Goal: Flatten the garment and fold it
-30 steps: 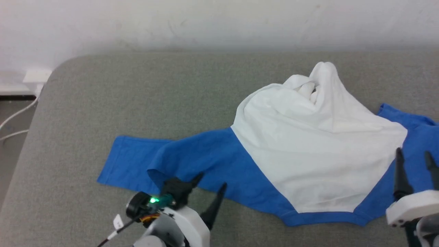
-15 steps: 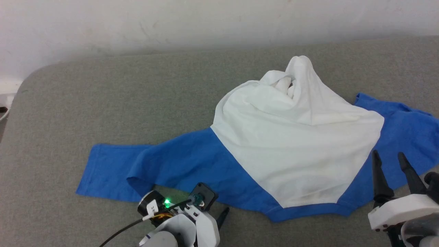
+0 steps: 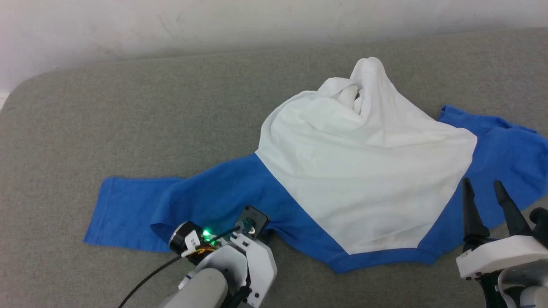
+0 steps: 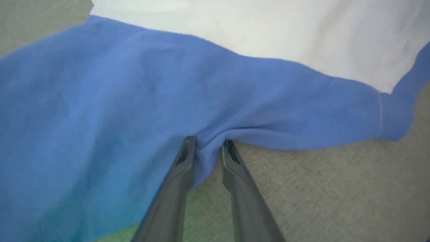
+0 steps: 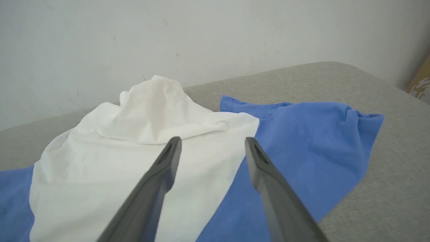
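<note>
**Left gripper pinching the blue near edge, right gripper hanging spread**

Nearest the robot, the left gripper [image 4: 208, 145] is pinching the near blue edge of the garment [image 3: 364, 179]. In the left wrist view its two dark fingers are sitting close together with a small fold of blue cloth bunching between the tips and creases running out from it. A green light [image 3: 206, 233] is glowing on that wrist, and a dark cable [image 3: 150, 278] is trailing off toward the bottom edge.

At the lower right, the right gripper [image 3: 481, 184] is hanging with its fingers spread and nothing between them. Its tips are pointing over the blue cloth just beside the white panel.

The garment is lying on the grey tabletop [image 3: 128, 128], right of centre. Its left blue sleeve [image 3: 124, 209] is stretching flat toward the robot's left, and its right blue sleeve [image 5: 319, 134] is lying rumpled near the tabletop's right edge. Between them the white body [image 3: 351, 171] is heaping up, rising to a crumpled peak [image 3: 370, 70] on the far side.

Beyond the tabletop, a pale wall [image 3: 171, 25] is closing the scene.
</note>
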Motion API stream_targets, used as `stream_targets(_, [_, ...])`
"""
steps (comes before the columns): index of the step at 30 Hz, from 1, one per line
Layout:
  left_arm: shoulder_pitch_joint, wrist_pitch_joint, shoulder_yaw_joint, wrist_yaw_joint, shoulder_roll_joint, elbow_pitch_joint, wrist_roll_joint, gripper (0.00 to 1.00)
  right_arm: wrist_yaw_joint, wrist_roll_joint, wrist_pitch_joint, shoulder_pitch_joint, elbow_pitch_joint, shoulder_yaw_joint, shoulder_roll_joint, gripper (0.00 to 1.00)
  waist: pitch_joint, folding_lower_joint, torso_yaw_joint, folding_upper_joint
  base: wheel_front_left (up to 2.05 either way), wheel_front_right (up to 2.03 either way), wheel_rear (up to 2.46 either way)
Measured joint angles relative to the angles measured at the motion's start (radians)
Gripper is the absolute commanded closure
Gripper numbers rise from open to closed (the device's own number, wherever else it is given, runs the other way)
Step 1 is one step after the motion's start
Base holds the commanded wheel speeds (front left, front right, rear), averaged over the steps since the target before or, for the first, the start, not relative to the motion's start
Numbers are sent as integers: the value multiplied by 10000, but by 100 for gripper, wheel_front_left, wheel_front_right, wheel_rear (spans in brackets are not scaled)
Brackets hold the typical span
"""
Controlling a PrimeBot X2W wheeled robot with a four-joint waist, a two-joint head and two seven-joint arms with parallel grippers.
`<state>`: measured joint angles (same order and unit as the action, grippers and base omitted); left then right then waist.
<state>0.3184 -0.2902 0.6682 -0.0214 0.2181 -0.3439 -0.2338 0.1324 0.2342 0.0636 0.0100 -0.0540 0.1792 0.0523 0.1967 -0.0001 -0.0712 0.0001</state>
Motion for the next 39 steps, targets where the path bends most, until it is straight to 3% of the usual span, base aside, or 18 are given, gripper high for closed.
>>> stream_targets(12, [-102,1024,-1020,-627,-320,-198,-949,100,0,155,-109,75,-107,-79,0,0,21,3,282,0,0,0,0])
stream_targets(20, [-1130,1365,-2211,-1482,313,669,-1613,100,0,209,-1417,-3,-242,293,-2,0,-239,2,487,0,0,0,0])
stream_targets(27, [-1588,1289,-2359,-1657,558,1290,-1802,100,-8,261,-3377,-409,-815,1319,-17,0,-301,1,675,0,0,0,0])
stream_targets(39, [-1621,1216,-2238,-1689,579,1574,-1818,100,-8,550,-4736,179,-1722,1852,21,0,-31,1,763,0,0,0,0])
